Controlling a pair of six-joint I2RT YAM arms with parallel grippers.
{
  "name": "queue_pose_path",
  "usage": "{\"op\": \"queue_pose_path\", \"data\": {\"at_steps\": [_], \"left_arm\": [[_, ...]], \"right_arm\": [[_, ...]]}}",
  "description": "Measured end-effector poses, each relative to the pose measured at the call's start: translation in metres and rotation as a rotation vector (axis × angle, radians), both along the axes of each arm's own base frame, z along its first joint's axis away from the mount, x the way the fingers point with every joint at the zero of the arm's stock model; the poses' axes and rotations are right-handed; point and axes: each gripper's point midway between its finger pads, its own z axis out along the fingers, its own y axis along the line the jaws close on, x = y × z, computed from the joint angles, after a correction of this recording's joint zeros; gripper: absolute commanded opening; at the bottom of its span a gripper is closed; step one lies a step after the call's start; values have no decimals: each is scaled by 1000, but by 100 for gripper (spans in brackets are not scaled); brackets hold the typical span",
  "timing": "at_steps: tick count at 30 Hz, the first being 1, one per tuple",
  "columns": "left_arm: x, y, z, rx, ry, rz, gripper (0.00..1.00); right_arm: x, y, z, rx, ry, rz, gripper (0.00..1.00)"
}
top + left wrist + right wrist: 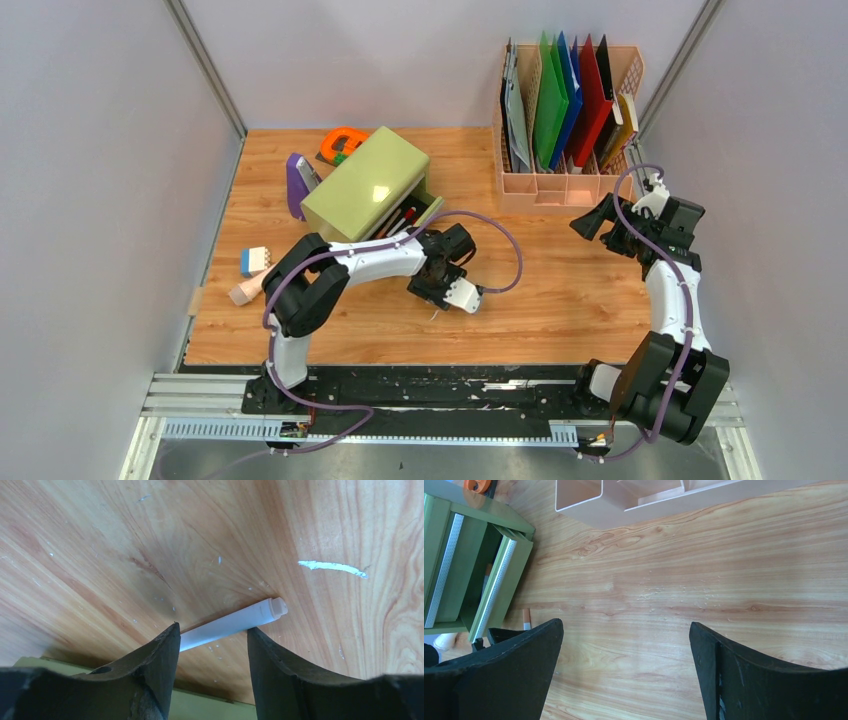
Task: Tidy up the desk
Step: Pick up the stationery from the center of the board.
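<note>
The desk (560, 290) is orange-brown wood with a black and silver rail (440, 395) along the near edge. My left gripper (437, 298) hangs low over the desk's middle, just in front of the olive-green drawer chest (365, 185). In the left wrist view it (212, 630) is open, and its fingers straddle a white pen (235, 622) lying flat on the wood. My right gripper (592, 220) is open and empty above the desk's right side, near the peach file rack (565, 150). In the right wrist view it (626, 625) shows only bare wood (674, 580) between the jaws.
The chest's drawer (408, 215) stands open with pens inside. An orange tape holder (343, 143) and a purple stapler (298, 182) lie behind and left of the chest. A blue-and-white block (255, 260) and a peach item (245, 291) lie at the left edge. The rack holds coloured folders (570, 95).
</note>
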Motion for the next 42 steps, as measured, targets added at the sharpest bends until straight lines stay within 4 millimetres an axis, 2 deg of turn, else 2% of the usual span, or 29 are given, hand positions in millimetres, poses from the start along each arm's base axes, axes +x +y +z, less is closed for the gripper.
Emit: {"op": "queue_pose_path", "data": {"at_steps": [4,11,20,23,27,31,34,42], "left_arm": [[-3,1,-3,9,14,10,41],[-9,2,-5,-2,43,89,26],[-21,-15,-2,-110,132,292,0],[-22,-24,7,-146,154,365,0],[-4,-40,33,-219,117,479,0],[19,-42,59,-272,59,610,0],[43,-32,79,-308,23,733,0],[104,19,125,-382,-48,1028,3]], "right_arm": [[0,0,0,0,0,0,100],[0,-1,0,0,0,-2,100],[0,0,0,1,1,-1,100],[0,-1,0,0,0,-2,100],[0,-1,0,0,0,-2,100],[0,-2,0,1,0,-6,100],[0,-2,0,2,0,-5,100],[-1,-1,0,5,-2,-1,100]]}}
